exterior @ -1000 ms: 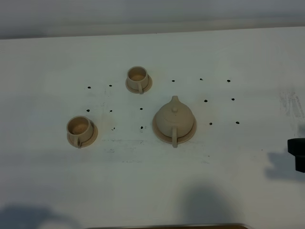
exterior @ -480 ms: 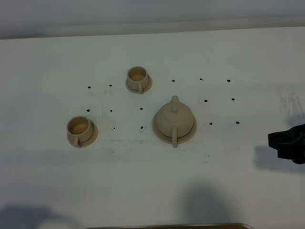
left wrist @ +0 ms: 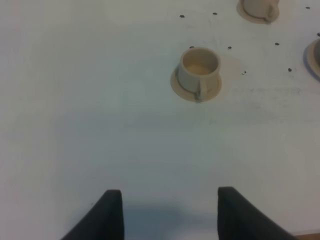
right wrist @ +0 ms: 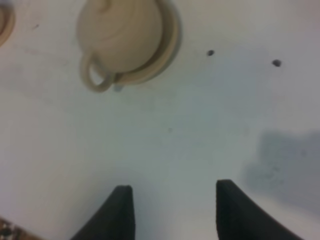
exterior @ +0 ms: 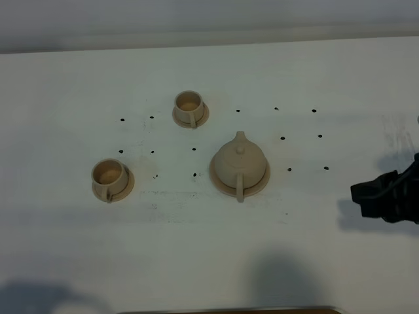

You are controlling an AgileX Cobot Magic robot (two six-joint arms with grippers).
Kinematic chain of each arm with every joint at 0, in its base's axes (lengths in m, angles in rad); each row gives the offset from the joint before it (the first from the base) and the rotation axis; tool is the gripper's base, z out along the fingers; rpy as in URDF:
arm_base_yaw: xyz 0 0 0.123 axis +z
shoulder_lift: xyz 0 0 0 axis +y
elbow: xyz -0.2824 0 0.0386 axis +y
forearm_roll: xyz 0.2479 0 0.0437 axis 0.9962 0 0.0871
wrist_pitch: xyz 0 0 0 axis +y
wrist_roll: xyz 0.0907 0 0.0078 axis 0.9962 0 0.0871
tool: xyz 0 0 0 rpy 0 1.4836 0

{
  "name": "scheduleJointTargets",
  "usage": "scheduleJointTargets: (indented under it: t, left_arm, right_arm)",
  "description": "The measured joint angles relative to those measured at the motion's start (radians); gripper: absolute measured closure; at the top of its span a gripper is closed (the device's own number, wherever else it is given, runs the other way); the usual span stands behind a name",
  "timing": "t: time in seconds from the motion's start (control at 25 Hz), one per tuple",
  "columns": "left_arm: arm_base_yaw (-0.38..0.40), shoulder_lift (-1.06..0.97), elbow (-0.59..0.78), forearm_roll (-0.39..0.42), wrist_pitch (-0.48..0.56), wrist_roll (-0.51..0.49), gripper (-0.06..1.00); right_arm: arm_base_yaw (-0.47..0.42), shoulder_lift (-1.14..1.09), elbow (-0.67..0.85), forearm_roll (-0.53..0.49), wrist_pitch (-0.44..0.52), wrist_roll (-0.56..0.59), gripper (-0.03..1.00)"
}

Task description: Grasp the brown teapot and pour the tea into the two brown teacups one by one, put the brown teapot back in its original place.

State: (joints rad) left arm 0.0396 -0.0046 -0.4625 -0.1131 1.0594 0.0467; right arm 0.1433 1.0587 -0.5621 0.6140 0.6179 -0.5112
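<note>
**Right claw edges in toward the teapot**

High view: the black right claw (exterior: 360,194) has come further in from the table's edge than a second ago. It now sits to the right of the pale beige, squat, domed ceramic teapot (exterior: 239,161), well apart from it and slightly nearer the camera. Nothing else has shifted. The teapot stands upright on its wide round beige saucer (exterior: 217,178) on the white table (exterior: 314,261), with its loop handle toward the camera and its spout pointing away. The farther teacup (exterior: 189,104), small, beige and cylindrical on a little saucer, stands beyond the teapot and to its left. The nearer teacup (exterior: 109,178), of the same make, stands well to the teapot's left. Small black dots (exterior: 281,139) speckle the table around the teapot. The claw's opening cannot be read from this view.

Left wrist view: the left claw (left wrist: 165,192) has its two dark fingers spread, with only bare table between them. The nearer teacup lies ahead of it, well apart. The farther teacup and a sliver of the wide saucer are cut off by the frame edges.

Right wrist view: the right claw's fingers are spread and pinch nothing. The teapot sits ahead on its saucer, still apart, with its handle on the claw's side.
</note>
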Motion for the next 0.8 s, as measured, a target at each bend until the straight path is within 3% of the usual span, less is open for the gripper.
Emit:
scheduleJointTargets:
  t: [0.12,0.36,0.52,0.8]
  left_arm:
    - [0.000,0.000,0.000,0.000,0.000,0.001,0.45]
    - [0.000,0.000,0.000,0.000,0.000,0.000,0.45]
    - [0.000,0.000,0.000,0.000,0.000,0.000,0.45]
    - [0.000,0.000,0.000,0.000,0.001,0.001,0.45]
  right_arm:
    - [0.001,0.042,0.000,-0.054,-0.097,0.103,0.60]
    - [0.019,0.157,-0.030,-0.341,-0.178,0.405,0.60]
    - [0.106,0.204,-0.056,-0.477,-0.222,0.563,0.60]
    - [0.271,0.332,-0.152,-0.576,-0.239,0.730,0.60]
